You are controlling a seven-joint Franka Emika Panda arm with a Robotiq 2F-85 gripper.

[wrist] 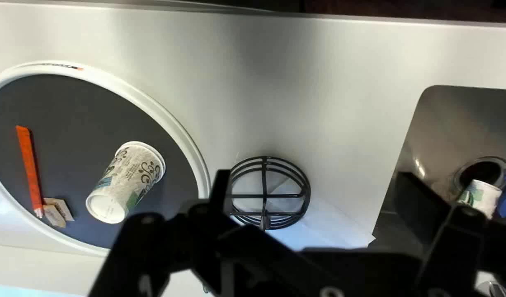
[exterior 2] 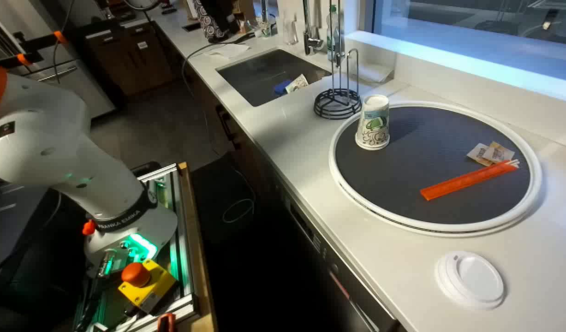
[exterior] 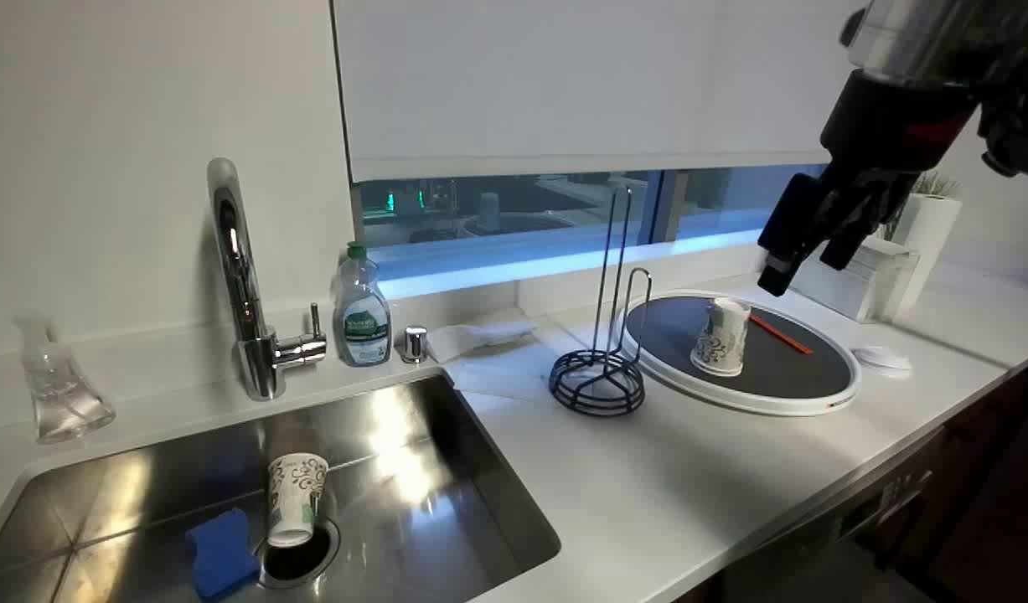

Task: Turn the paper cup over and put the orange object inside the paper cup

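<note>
The paper cup (exterior 2: 374, 124), whitish with dark swirls and a green print, stands upside down on the round dark tray (exterior 2: 402, 180), its narrow closed end up. Beyond it in an exterior view lies the orange object (exterior 2: 467, 180), a flat orange-red sleeve with pale stick ends showing. In the wrist view the cup (wrist: 127, 181) and the orange object (wrist: 29, 167) are both left of the jaws. My gripper (exterior: 805, 270) hangs in the air above the tray's height, tilted. Its fingers are spread wide with nothing between them.
A black wire holder (exterior: 597, 381) with tall rods stands beside the tray. The sink (exterior: 405, 494) holds another patterned cup (exterior: 297, 498) on its side and a blue sponge (exterior: 220, 553). Small packets (exterior 2: 490, 153) touch the orange object. A white lid lies near the counter's edge.
</note>
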